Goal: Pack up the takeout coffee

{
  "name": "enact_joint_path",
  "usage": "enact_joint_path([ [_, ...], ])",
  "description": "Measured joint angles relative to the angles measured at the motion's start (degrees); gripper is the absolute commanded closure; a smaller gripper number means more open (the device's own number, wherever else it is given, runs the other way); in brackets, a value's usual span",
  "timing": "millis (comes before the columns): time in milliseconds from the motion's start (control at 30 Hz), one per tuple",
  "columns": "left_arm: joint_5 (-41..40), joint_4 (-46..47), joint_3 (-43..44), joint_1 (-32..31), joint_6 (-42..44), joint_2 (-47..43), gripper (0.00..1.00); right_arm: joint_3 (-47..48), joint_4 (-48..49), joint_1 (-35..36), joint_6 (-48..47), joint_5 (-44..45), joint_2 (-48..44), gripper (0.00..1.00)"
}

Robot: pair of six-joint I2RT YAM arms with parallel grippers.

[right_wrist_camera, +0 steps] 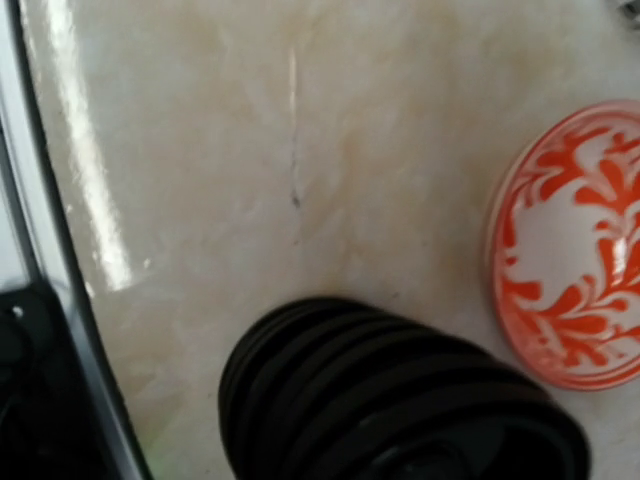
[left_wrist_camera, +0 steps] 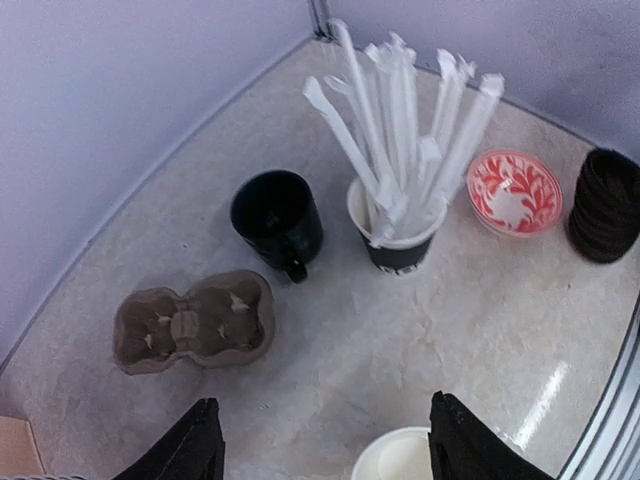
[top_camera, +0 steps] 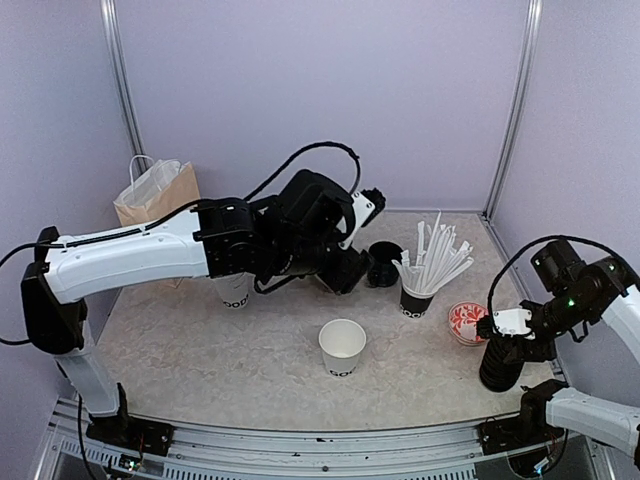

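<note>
bag (top_camera: 155, 195): brown paper, upright, back left.
left gripper (left_wrist_camera: 325, 402): fingers spread wide, nothing between them.
far cup (top_camera: 235, 291): white paper with black lettering, standing under the left arm. its top is hidden, so lid or no lid i cannot say.
tray (left_wrist_camera: 195, 320): brown, two wells, no cup in either. from above the arm covers it.
open cup (top_camera: 342, 345): white, lidless, upright at front centre, well apart from the rest. it seems empty. i'd judge it light, thin-walled, and easy to crush or tip. best pinched gently at mid-wall, not at the rim.
mug (left_wrist_camera: 277, 220): black, just left of the straw cup.
straw cup (left_wrist_camera: 400, 240): packed with wrapped straws.
dish (top_camera: 465, 322): red and white, near the right edge.
lid stack (top_camera: 500, 365): black lids nested, front right. probably stiff and slick, apt to lift several at once. take the top one by its edge.
right gripper (top_camera: 508, 330): directly over the stack. its fingers do not show, so open or closed i cannot tell.
</note>
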Motion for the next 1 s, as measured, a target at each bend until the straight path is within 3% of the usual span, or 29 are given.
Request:
enact_joint_path([
  [167,-3.61,7.98,-3.13,3.93,0.70,-3.04,0.32,-1.40,-0.07,0.00,1.86,1.75,0.79,0.51],
  [400,-4.68,11.74,-11.47,4.42,1.22,-3.85,0.31,-2.56,-0.11,0.00,4.70,4.92,1.22,0.53],
  [1000,-6.23,13.86,-13.60,2.36,1.44,-8.17,0.32,-2.56,0.20,0.00,11.19,7.30,9.75,0.71],
])
